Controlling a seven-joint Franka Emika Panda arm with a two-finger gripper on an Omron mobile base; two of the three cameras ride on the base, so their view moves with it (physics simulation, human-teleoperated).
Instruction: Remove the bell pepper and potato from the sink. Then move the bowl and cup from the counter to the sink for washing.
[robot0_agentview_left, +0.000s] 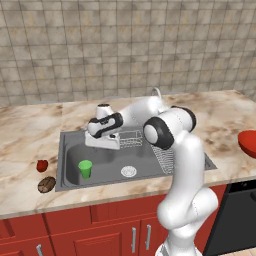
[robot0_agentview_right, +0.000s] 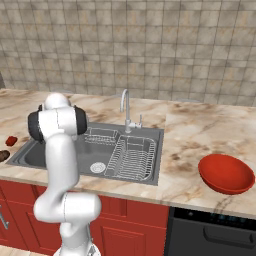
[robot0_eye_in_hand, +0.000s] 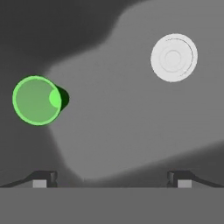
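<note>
The green cup (robot0_agentview_left: 85, 169) stands upright on the floor of the grey sink (robot0_agentview_left: 107, 160), left of the round drain (robot0_agentview_left: 128, 171). My gripper (robot0_agentview_left: 102, 145) hangs above the basin, up and to the right of the cup, pointing down. In the hand view its fingertips (robot0_eye_in_hand: 43, 177) are wide apart and open with nothing between them, and the cup (robot0_eye_in_hand: 36, 100) lies off to the left. The red bell pepper (robot0_agentview_left: 42, 165) and brown potato (robot0_agentview_left: 46, 184) rest on the counter left of the sink. The red bowl (robot0_agentview_right: 226, 173) sits on the counter far to the right.
A wire dish rack (robot0_agentview_right: 131, 159) fills the right half of the sink, with a smaller rack (robot0_agentview_left: 130, 138) at the back. The chrome faucet (robot0_agentview_right: 125, 107) rises behind the basin. A dark appliance (robot0_agentview_right: 215, 232) sits under the counter below the bowl.
</note>
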